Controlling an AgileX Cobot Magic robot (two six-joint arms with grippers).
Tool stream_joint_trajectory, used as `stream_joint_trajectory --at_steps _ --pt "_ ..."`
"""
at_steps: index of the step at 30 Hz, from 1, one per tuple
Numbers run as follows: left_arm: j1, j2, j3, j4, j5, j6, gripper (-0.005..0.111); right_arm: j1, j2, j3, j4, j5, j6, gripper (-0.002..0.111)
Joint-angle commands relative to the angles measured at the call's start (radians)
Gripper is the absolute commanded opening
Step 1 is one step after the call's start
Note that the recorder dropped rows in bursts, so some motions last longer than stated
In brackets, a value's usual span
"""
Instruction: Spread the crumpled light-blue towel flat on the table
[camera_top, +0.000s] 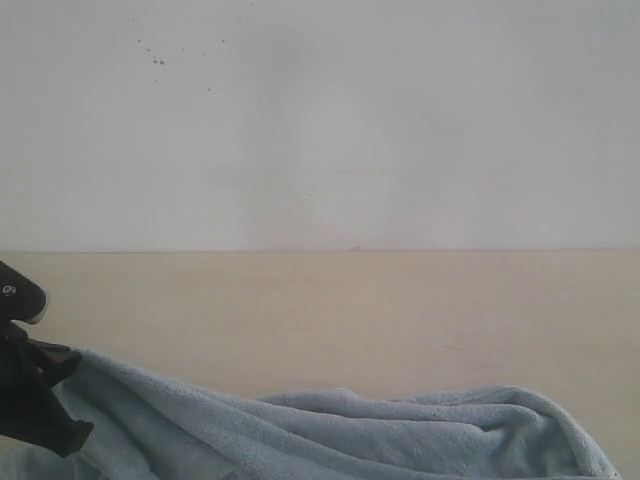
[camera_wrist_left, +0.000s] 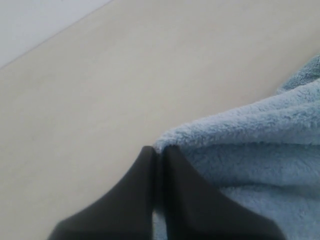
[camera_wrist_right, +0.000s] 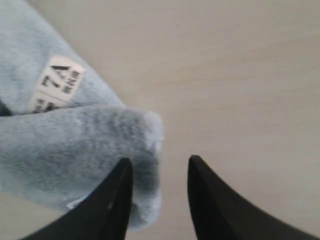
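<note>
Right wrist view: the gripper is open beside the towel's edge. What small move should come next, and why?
Probably close the right gripper on the towel. Its jaws stand open with the towel's folded edge partly between them, and the left gripper looks shut on another edge. Holding both, the arms could pull it flat on the table.

On your right gripper the fingers stand apart over the bench, one tip against a folded edge of the towel. Its white tag faces you, print blurred.
</note>
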Motion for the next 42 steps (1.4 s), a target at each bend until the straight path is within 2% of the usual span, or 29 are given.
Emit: stream_joint_trajectory --at_steps 1,6,12,14,18,23,28,32,36,42 --pt "0.004 -0.006 -0.005 -0.012 -0.020 -0.009 0.004 -0.006 0.004 0.002 -0.019 -0.004 0.027 0.047" --pt "0.004 -0.006 -0.005 -0.012 -0.018 -0.050 0.004 -0.006 0.061 0.024 0.045 -0.018 -0.009 0.047" --pt "-0.003 -0.009 -0.005 -0.012 -0.018 -0.057 0.004 -0.006 0.092 0.040 0.329 -0.027 -0.241 0.045" --pt "-0.003 -0.009 -0.005 -0.012 -0.009 -0.057 0.004 -0.006 0.090 0.040 0.359 -0.016 -0.278 0.034" --pt "-0.003 -0.009 -0.005 -0.012 0.004 -0.057 0.004 -0.006 0.090 0.040 0.356 -0.016 -0.291 0.000" --pt "-0.003 -0.051 -0.005 -0.012 0.027 -0.055 0.004 -0.006 0.090 -0.006 0.462 0.015 -0.287 0.000" --pt "-0.003 -0.188 -0.005 -0.012 0.023 -0.095 0.004 -0.006 0.051 -0.127 0.598 0.074 -0.344 0.000" --pt "-0.003 -0.322 -0.005 -0.009 0.044 -0.104 0.004 -0.006 0.008 -0.208 0.820 0.074 -0.462 0.000" --pt "-0.006 -0.414 -0.010 0.107 0.154 -0.039 0.004 -0.006 -0.040 -0.248 0.977 0.074 -0.561 0.000" --pt "-0.064 -0.472 -0.047 0.316 0.328 0.064 0.004 -0.006 -0.084 -0.259 0.985 0.027 -0.614 0.000"
